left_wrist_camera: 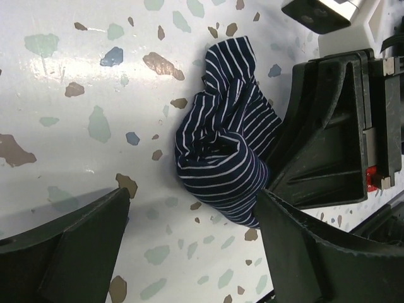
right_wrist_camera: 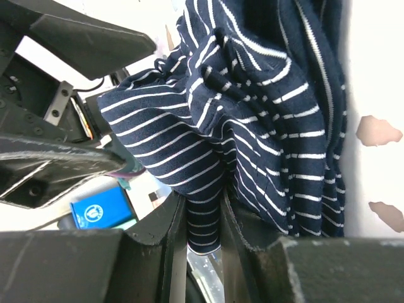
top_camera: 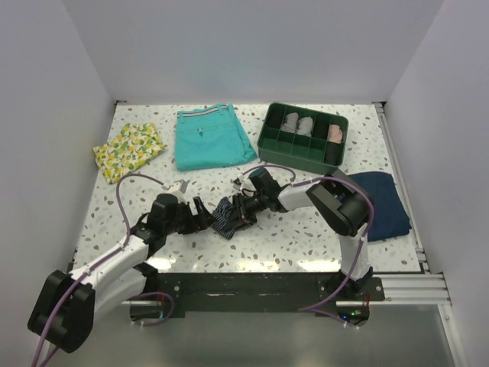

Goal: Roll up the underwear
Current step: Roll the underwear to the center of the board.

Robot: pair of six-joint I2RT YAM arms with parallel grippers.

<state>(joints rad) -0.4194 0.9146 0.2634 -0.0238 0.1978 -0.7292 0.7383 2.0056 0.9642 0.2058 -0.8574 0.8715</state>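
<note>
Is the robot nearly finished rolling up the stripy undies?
Partway. Done: the underwear is gathered into a loose, lumpy bundle on the table. In hand: the right gripper pinches a fold of the striped cloth, and the left gripper is open with the bundle just beyond its fingertips. Left to do: it is not a tidy roll yet, so it probably needs more turning and tightening.

Overhead rear view, wrist cameras near underwear (left_wrist_camera: 221,145)
</note>
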